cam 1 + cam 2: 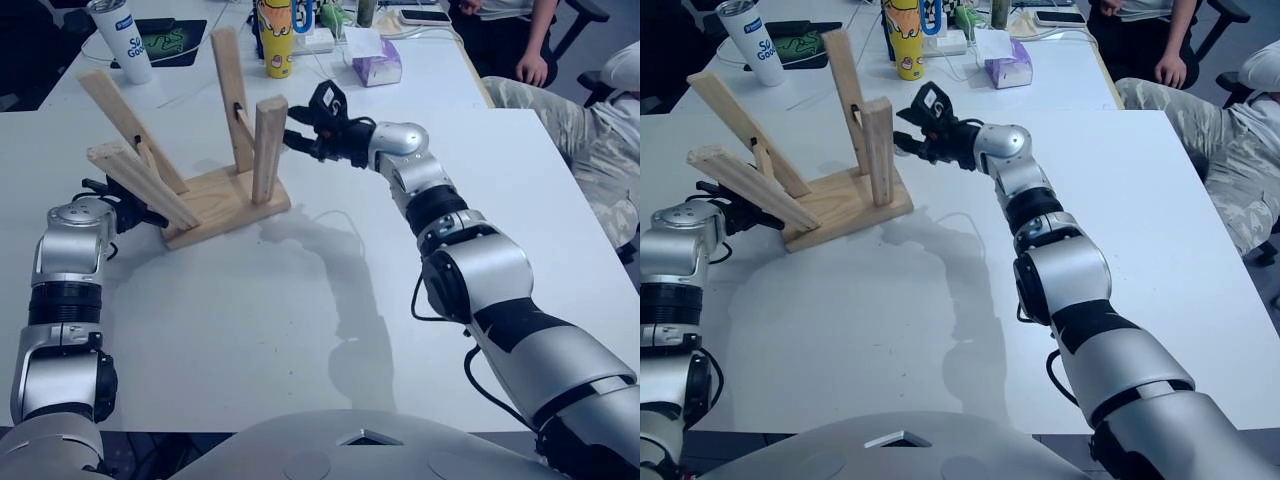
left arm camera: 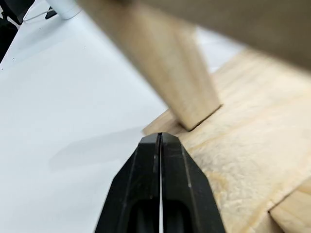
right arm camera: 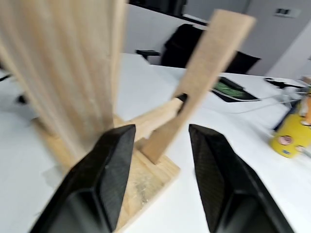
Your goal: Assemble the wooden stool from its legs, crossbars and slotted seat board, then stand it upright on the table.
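The wooden stool lies upside down on the white table, its slotted seat board point(image 1: 225, 205) flat and its legs pointing up. My left gripper point(image 1: 155, 215) is shut with nothing in it, its tips point(image 2: 160, 138) against the board's edge, at the foot of the near left leg point(image 1: 140, 180). My right gripper point(image 1: 298, 135) is open beside the near right leg point(image 1: 268, 150). That leg point(image 3: 63, 73) stands just outside the spread fingers point(image 3: 104, 165). A crossbar point(image 3: 155, 114) joins into the far leg point(image 3: 204, 73).
Behind the stool stand a white tumbler point(image 1: 120, 38), a yellow cup point(image 1: 277, 40), a purple tissue pack point(image 1: 377, 68) and a black mat point(image 1: 170, 40). The shadow of my right arm's cable point(image 1: 335, 215) lies right of the board. A seated person point(image 1: 590, 140) is at the table's right edge.
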Motion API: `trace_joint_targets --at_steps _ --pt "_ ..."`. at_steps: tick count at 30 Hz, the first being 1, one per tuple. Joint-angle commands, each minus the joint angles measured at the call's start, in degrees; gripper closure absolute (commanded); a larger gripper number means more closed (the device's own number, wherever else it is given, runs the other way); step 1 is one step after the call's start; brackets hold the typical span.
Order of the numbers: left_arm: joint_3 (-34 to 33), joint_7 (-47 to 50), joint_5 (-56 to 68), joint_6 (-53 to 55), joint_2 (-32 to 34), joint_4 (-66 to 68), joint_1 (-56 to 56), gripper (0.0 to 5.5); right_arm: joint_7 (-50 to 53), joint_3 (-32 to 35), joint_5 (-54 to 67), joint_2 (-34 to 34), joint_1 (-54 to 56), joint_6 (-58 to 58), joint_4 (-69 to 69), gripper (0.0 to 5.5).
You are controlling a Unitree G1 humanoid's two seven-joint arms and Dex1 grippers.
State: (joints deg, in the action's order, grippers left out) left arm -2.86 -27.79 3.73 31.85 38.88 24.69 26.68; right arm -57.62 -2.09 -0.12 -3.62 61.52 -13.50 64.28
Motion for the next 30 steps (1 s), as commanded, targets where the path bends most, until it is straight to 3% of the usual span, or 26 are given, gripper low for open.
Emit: trace_joint_targets --at_steps 1,4,8,18,27,30 --pt "2.11 -5.17 0.55 -5.23 -2.46 3.86 1.95 5.49 -9.86 -3.53 2.97 0.07 -6.48 5.97 -13.42 3.44" --pt "3.10 -7.54 0.69 -6.68 -3.35 3.95 2.38 5.49 -13.24 -5.01 5.86 -1.82 -12.44 13.78 -26.58 3.44" --pt "3.32 -8.47 1.06 -5.47 -4.26 -0.25 1.18 5.49 -9.64 -4.33 7.71 -3.62 -17.31 20.01 -37.52 3.44" --pt "2.93 -6.25 2.19 0.27 -6.26 -11.73 -7.55 5.49 10.45 4.29 7.34 -9.83 -23.43 22.51 -44.21 3.44" --pt "-11.33 4.57 8.05 -5.49 -10.50 -15.81 -9.56 5.49 31.14 4.42 2.56 -8.76 -37.79 35.83 -59.29 3.44" --pt "-12.71 5.10 8.43 -5.84 -10.73 -16.88 -14.18 5.49 36.11 4.13 2.35 -6.59 -42.80 42.04 -63.87 3.44"
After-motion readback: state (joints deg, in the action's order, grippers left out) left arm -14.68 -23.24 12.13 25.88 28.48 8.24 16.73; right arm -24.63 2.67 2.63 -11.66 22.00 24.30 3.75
